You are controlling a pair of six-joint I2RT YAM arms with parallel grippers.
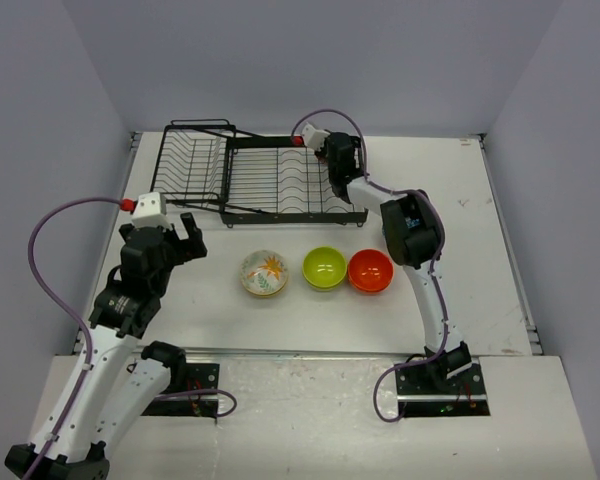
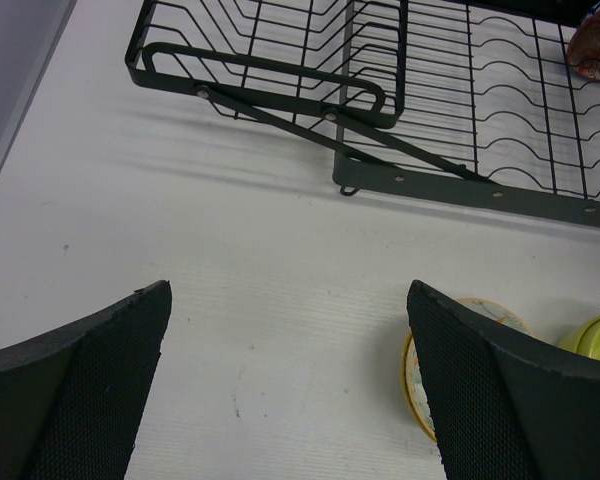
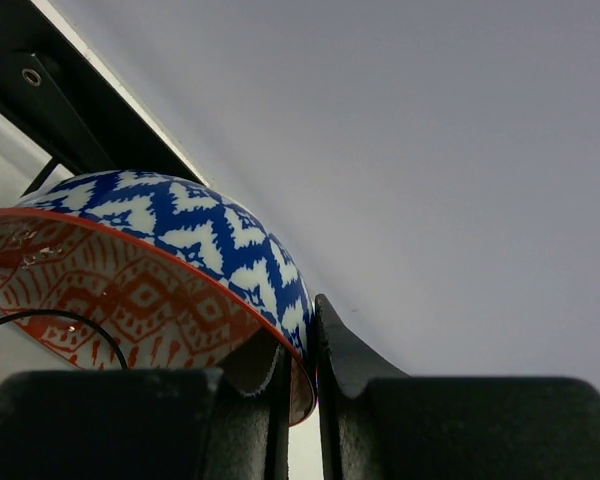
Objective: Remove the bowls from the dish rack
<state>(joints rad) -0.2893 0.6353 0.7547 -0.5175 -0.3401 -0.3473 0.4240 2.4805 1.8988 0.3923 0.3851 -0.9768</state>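
The black wire dish rack (image 1: pixel 270 180) stands at the back of the table. My right gripper (image 1: pixel 332 165) is at its far right end, shut on the rim of a bowl (image 3: pixel 180 240) that is blue-and-white patterned outside and orange-red patterned inside; the rim sits between the fingers of that gripper (image 3: pixel 302 345). The same bowl shows in the left wrist view (image 2: pixel 595 45). A floral bowl (image 1: pixel 264 273), a lime green bowl (image 1: pixel 324 267) and an orange-red bowl (image 1: pixel 370 270) sit in a row on the table before the rack. My left gripper (image 1: pixel 192 235) is open and empty, left of the floral bowl (image 2: pixel 417 385).
The rack's smaller angled basket section (image 2: pixel 270 60) is at the left and holds nothing. The white table's left edge (image 1: pixel 110 250) runs near my left arm. Grey walls enclose the back and sides.
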